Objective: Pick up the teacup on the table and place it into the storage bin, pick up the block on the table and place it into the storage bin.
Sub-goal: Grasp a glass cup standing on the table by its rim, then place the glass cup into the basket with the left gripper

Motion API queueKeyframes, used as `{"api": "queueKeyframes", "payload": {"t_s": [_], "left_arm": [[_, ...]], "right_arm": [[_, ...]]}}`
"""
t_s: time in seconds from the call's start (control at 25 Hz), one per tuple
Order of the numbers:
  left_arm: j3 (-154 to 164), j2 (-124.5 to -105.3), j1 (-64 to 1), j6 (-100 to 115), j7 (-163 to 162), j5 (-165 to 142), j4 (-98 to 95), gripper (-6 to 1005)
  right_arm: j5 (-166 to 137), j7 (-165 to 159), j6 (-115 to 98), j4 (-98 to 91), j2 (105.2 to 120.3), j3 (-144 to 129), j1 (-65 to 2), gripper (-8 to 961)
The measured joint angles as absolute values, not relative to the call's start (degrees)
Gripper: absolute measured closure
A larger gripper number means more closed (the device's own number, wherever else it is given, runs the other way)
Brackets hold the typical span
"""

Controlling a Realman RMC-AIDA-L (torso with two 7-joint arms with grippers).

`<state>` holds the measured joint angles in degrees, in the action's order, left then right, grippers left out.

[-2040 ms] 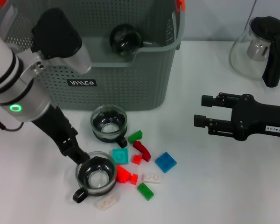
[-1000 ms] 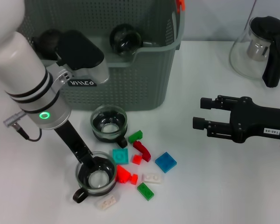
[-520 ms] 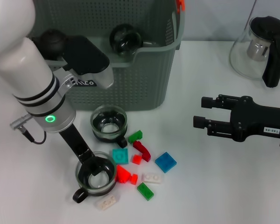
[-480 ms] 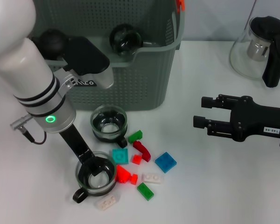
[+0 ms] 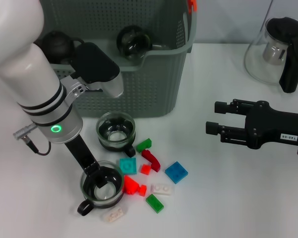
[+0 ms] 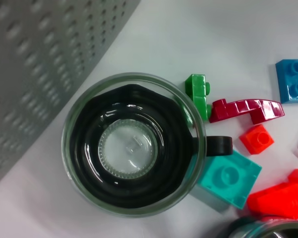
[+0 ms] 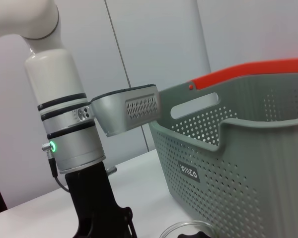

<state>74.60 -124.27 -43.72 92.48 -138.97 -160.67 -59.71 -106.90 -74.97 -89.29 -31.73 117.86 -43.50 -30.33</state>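
Left gripper [image 5: 100, 182] jaws straddle the rim of the six-o'clock glass teacup with black handle [image 5: 100, 189]; second teacup [image 5: 115, 131] at twelve o'clock, just beside the grey-green perforated plastic storage bin [image 5: 139, 84]; right gripper [image 5: 214, 118] parked at three o'clock on bare table, jaws apart.

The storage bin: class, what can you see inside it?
Inside the storage bin, two dark round teacups lie near the front wall. The left arm covers part of one, and the bin's floor is hidden.

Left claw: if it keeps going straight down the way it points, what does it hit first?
Most likely the near teacup: the left claw already sits at its rim, seemingly reaching inside. Then the cup's base and the table.
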Motion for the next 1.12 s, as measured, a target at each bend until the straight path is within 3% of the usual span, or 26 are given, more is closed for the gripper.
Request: {"api": "queueKeyframes", "payload": {"t_s": [0.2,0.52,0.76,1.12], "left_arm": [[74.14,-124.13,-43.93,92.4,-138.79,-160.36,-59.73,295],[74.14,-124.14,-44.04,92.36,-138.73,-160.45,-59.37,712],[74.21,-124.19,-44.1,92.05,-138.78,-160.53,-59.42,936],[73.49,-123.39,-44.32,96.28,-138.68,-160.6,-63.71,963]], "right_arm": [[-106.79,-74.97,-89.43,-31.73,117.86,-43.51,-30.33,237],[-106.7,-74.92,-89.65,-31.73,117.95,-43.51,-30.33,238],[-106.69,-74.88,-89.7,-31.73,117.9,-43.51,-30.23,239],[-106.7,-74.88,-89.82,-31.73,117.84,-43.5,-30.14,239]]}}
